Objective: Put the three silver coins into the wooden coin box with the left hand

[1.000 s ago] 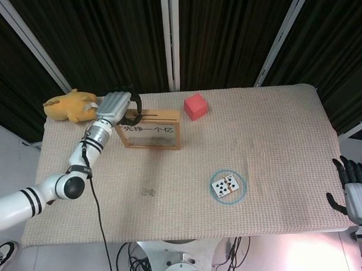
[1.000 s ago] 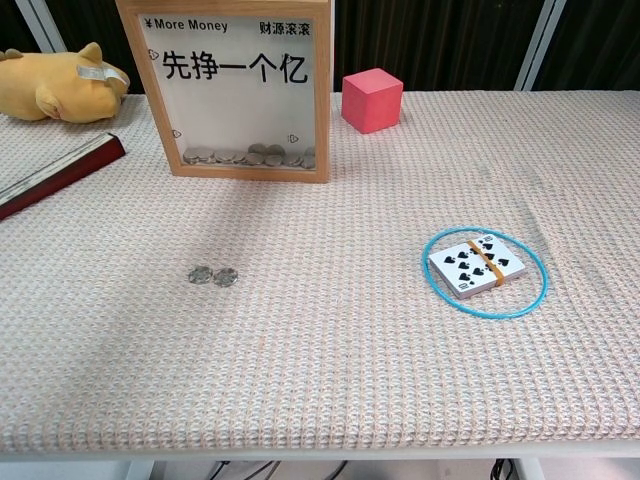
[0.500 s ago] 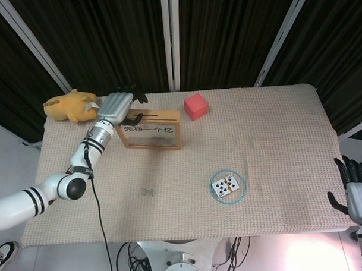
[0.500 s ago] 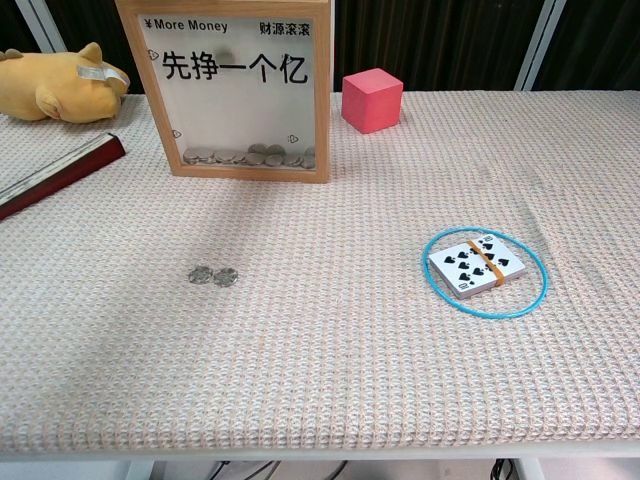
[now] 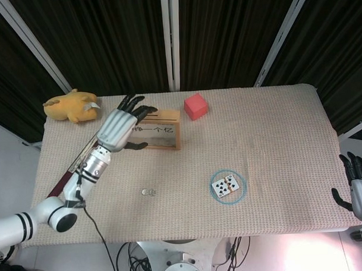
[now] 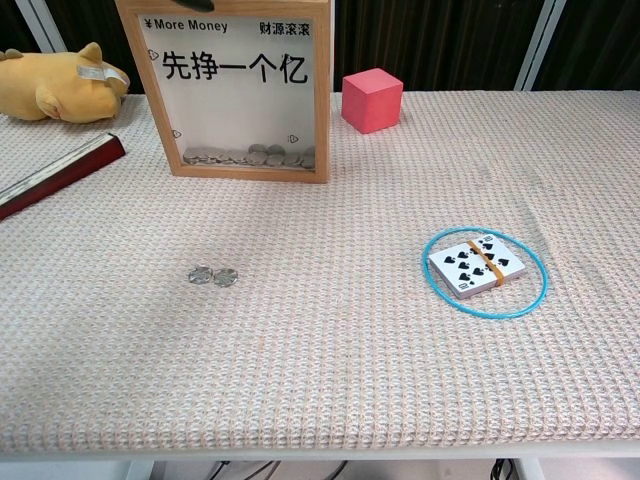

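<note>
Head view: the left hand hangs with fingers spread and nothing in it, above the near-left corner of the wooden coin box; the right hand, also spread and empty, sits far right of the box, off the table edge. Two silver coins lie touching, flat on the woven cloth in front of the box; a third loose one is not visible. Judged thin, rigid, light and slippery, each is best pinched by its rim. One box, holding several coins already.
</note>
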You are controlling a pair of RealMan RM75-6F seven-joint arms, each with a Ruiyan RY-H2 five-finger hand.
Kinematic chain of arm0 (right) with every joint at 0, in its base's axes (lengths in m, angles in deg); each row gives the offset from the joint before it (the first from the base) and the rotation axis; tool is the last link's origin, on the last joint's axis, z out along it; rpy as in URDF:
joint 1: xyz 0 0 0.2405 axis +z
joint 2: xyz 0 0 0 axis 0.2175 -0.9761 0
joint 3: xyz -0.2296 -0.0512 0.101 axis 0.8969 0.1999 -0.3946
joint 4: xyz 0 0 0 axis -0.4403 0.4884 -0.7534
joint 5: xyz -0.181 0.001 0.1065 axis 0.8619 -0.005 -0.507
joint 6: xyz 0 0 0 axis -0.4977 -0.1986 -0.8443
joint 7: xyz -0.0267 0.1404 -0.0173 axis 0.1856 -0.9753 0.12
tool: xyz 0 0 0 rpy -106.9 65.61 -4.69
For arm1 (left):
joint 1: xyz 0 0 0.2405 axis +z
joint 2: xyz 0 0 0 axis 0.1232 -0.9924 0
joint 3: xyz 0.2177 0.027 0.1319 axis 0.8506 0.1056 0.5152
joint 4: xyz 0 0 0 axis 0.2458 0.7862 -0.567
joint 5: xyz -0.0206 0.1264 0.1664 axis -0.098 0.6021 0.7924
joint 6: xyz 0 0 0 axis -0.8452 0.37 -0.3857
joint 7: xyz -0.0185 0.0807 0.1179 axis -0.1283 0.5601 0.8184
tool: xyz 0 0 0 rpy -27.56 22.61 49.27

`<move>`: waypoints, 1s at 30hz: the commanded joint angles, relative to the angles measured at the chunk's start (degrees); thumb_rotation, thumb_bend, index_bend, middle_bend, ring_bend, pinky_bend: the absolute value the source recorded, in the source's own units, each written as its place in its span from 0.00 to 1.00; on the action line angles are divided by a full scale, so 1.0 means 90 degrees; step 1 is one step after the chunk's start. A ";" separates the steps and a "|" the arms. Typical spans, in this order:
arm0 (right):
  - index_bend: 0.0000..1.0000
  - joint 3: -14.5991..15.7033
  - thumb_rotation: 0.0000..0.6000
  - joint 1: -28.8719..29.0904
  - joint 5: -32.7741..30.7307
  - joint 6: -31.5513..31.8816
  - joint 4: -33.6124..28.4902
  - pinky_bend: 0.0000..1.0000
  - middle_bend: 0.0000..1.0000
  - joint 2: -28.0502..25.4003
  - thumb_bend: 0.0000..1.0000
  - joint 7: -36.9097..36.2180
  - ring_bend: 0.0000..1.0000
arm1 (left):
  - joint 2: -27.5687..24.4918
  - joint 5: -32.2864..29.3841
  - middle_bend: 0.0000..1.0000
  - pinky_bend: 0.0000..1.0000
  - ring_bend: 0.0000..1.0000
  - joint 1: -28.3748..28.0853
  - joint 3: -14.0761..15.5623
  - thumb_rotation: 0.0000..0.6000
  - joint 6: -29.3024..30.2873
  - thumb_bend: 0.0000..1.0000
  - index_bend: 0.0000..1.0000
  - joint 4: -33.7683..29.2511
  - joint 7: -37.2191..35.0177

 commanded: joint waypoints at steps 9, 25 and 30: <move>0.00 0.0070 1.00 -0.0037 0.0121 0.0094 -0.0144 0.00 0.00 -0.0013 0.28 0.0122 0.00 | 0.1071 0.2226 0.27 0.10 0.08 0.2152 0.2275 1.00 0.1705 0.03 0.27 0.0560 -0.0398; 0.00 0.0113 1.00 -0.0199 0.0173 0.0323 -0.0280 0.00 0.00 -0.0156 0.28 0.0081 0.00 | 0.2709 0.2481 0.25 0.07 0.08 0.2259 0.2119 1.00 0.1194 0.07 0.31 0.2560 -0.0374; 0.00 0.0104 1.00 -0.0216 0.0129 0.0307 -0.0220 0.00 0.00 -0.0161 0.28 0.0025 0.00 | 0.2963 0.2409 0.25 0.05 0.08 0.2398 0.1996 1.00 0.1276 0.08 0.36 0.2825 0.0237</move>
